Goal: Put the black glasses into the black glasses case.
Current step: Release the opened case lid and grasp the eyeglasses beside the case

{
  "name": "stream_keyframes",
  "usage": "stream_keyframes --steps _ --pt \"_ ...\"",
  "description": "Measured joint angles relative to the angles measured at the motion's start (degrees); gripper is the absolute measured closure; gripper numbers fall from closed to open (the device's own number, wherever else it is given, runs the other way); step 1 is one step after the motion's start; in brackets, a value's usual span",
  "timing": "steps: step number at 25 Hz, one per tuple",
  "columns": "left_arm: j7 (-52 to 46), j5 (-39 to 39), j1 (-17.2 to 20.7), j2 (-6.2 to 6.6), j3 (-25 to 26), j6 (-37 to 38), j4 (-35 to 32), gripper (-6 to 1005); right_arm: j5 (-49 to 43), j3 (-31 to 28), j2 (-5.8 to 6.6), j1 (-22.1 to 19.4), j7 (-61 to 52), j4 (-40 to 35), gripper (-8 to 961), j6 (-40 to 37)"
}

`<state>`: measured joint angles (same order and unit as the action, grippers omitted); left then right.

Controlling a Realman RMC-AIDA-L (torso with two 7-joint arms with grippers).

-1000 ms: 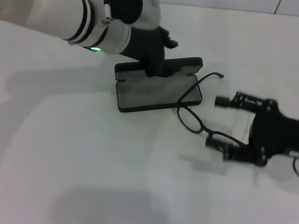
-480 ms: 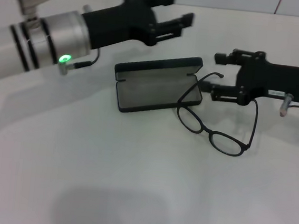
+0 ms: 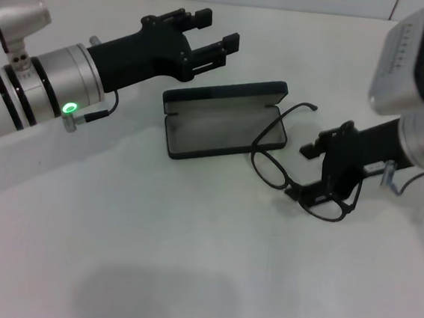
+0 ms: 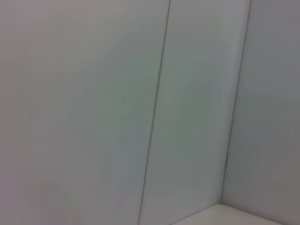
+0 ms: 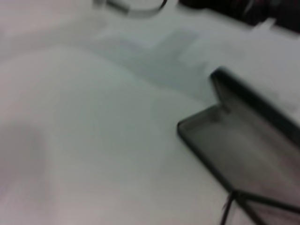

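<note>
White table [image 3: 150, 258], grey-panelled wall [image 4: 93, 93] (seamed), open black glasses case [image 3: 223, 122]

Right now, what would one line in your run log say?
case: open, empty | glasses: on table beside case | right claw: at glasses | left claw: open, raised behind case

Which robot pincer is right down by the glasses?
The right pincer, low over the black glasses beside the open black glasses case. The left pincer hangs open beyond the case.
</note>
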<state>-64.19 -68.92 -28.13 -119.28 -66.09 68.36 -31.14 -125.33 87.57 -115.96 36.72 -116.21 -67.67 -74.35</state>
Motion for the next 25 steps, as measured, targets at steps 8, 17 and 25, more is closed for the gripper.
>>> stream_keyframes --steps 8,17,25 --pt "0.3 -0.6 -0.4 -0.04 0.1 -0.2 0.3 329 -1.3 6.7 -0.14 1.3 -3.9 3.2 246 5.2" --pt "1.6 -0.6 -1.1 -0.08 0.1 -0.5 0.4 330 -1.2 12.8 -0.32 1.4 -3.7 4.8 372 12.6" --pt "1.6 -0.4 -1.9 -0.02 0.1 -1.0 0.4 330 -0.8 13.6 -0.3 2.5 -3.4 7.4 498 14.3"
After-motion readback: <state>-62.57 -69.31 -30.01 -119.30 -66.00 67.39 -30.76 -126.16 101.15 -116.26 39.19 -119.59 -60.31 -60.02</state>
